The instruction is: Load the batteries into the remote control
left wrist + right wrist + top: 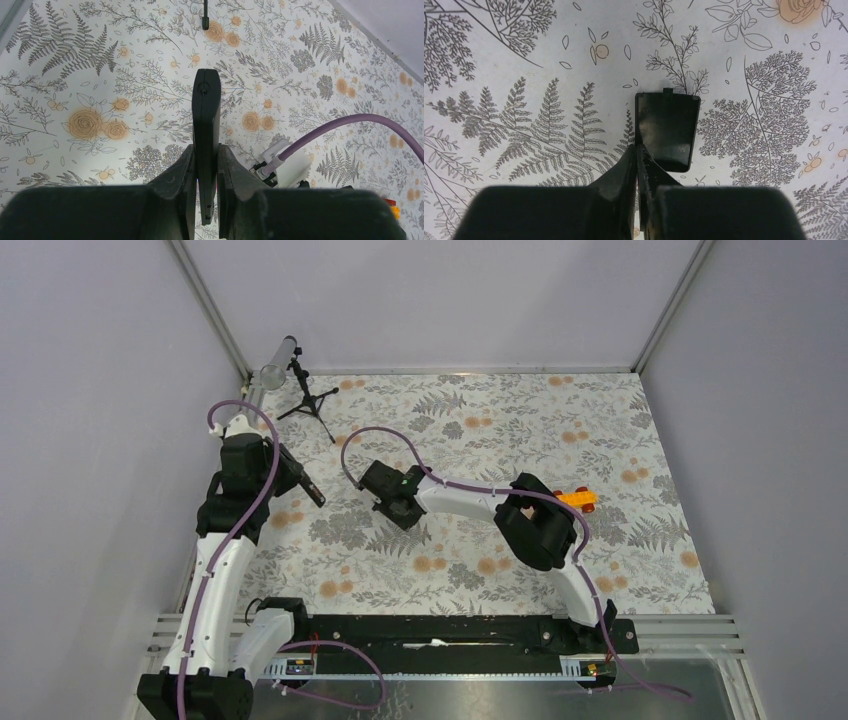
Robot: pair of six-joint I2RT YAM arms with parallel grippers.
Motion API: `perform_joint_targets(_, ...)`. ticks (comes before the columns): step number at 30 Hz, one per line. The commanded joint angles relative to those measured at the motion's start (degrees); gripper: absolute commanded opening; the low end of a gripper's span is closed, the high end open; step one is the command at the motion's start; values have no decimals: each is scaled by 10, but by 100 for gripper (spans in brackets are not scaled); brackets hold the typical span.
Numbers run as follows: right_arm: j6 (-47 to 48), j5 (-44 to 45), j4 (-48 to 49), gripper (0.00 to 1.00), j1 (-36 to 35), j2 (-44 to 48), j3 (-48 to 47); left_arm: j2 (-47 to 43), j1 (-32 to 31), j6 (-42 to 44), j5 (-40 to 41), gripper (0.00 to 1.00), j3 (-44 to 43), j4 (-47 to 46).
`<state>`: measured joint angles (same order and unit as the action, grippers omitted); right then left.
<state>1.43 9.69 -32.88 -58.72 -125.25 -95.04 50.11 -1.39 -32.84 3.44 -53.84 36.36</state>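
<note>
The remote control, a slim black bar seen edge-on, sticks forward out of my left gripper, which is shut on its sides and holds it above the floral cloth. From above, the remote points right and downward from the left gripper. The small flat black cover lies face-up on the cloth. My right gripper is shut with its jaws empty at the cover's left edge. In the top view the right gripper is low at mid-table. The batteries are out of view.
A black mini tripod with a clear tube stands at the back left. A yellow toy car sits behind the right arm's elbow. The right arm's purple cable crosses the left wrist view. Grey walls enclose the table.
</note>
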Motion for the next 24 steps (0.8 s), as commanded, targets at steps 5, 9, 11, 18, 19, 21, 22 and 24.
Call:
perform_joint_targets(5, -31, -21, -29, 0, -3, 8, -8, -8, 8, -5, -14, 0, -12, -24)
perform_joint_targets(9, -77, -189, -27, 0, 28, 49, -28, -10, 11, -5, -16, 0, -12, -23)
perform_joint_targets(11, -108, -316, -7, 0, 67, 67, -15, -10, 12, -6, -17, 0, -10, -23)
perform_joint_targets(18, -230, -592, 139, 0, 165, 79, 95, -12, 13, -15, -25, 0, -2, -28)
perform_joint_targets(19, -234, -596, 149, 0, 170, 77, 103, -12, 13, -16, -25, 0, -1, -28)
perform_joint_targets(21, -225, -574, 142, 0, 173, 74, 104, -11, 13, -19, -27, 0, -1, -29)
perform_joint_targets(22, -215, -557, 130, 0, 172, 77, 101, -11, 13, -19, -27, 0, -1, -30)
perform_joint_targets(24, -193, -524, 128, 0, 172, 95, 105, -10, 13, -22, -28, 0, -1, -32)
